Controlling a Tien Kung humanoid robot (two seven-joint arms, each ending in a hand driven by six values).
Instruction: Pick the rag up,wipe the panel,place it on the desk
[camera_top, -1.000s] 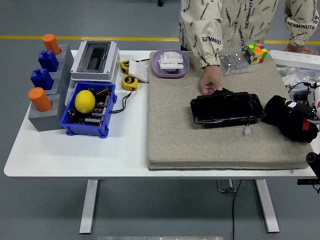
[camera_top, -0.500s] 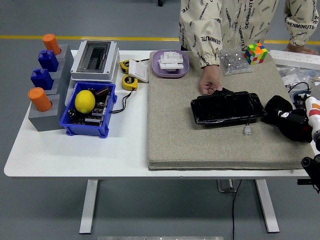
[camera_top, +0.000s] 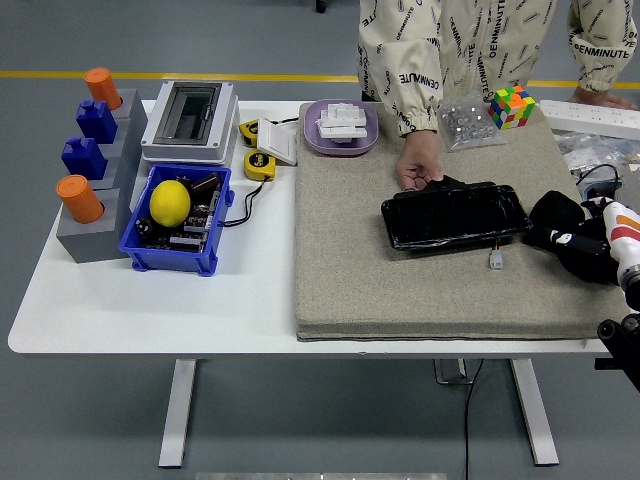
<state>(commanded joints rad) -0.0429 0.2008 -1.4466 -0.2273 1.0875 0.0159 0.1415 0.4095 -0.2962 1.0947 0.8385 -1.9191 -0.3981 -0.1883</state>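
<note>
Now panel (camera_top: 454, 216) lying lengthwise left-right, black rag (camera_top: 562, 222) at its right end

Person's hand (camera_top: 418, 172) on black panel (camera_top: 453, 216)

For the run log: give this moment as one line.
right hand: on black rag, grip unclear | panel: on mat, person's hand at far edge | left hand: out of view

white table (camera_top: 100, 300) — grey mat (camera_top: 400, 280), blue bin (camera_top: 150, 250)
</note>
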